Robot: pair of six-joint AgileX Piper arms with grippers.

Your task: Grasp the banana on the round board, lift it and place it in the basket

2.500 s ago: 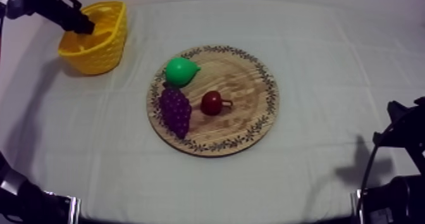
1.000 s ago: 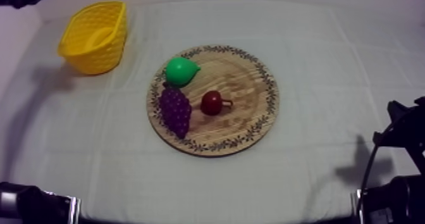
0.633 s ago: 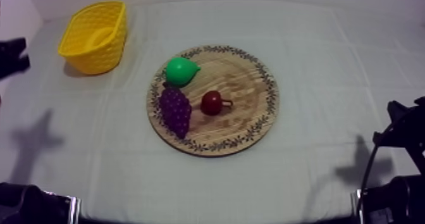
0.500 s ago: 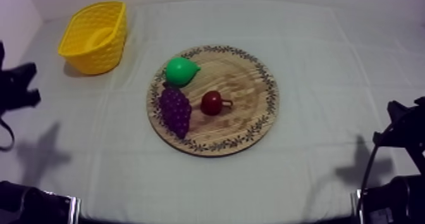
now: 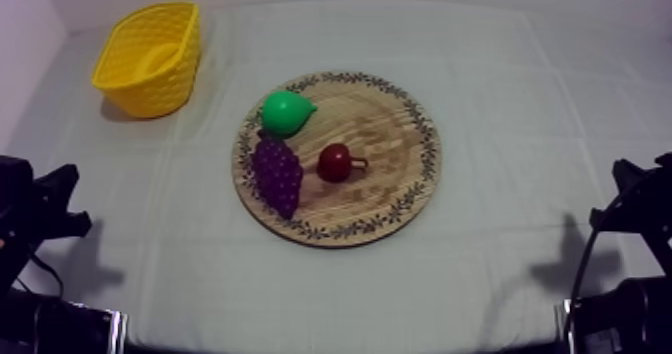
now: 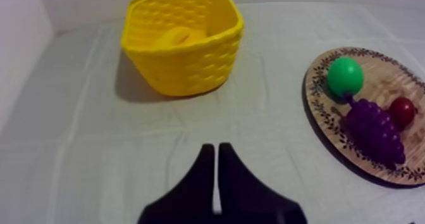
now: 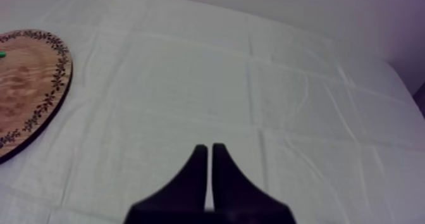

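- Banana is seen lying inside the yellow basket, well apart from the wooden board. The task is judged done.
- Pear, grapes and small red fruit are grouped on the board's half nearer the basket. None is called for by the task.
- Left jaws are pressed together into a narrow wedge with nothing held, over bare desk on the board's basket side. This is judged a parked pose, since nothing is being carried.
- Right jaws are likewise closed on nothing, over the desk on the board's far side from the basket. That arm is judged idle, as the basket is better served by the left arm.
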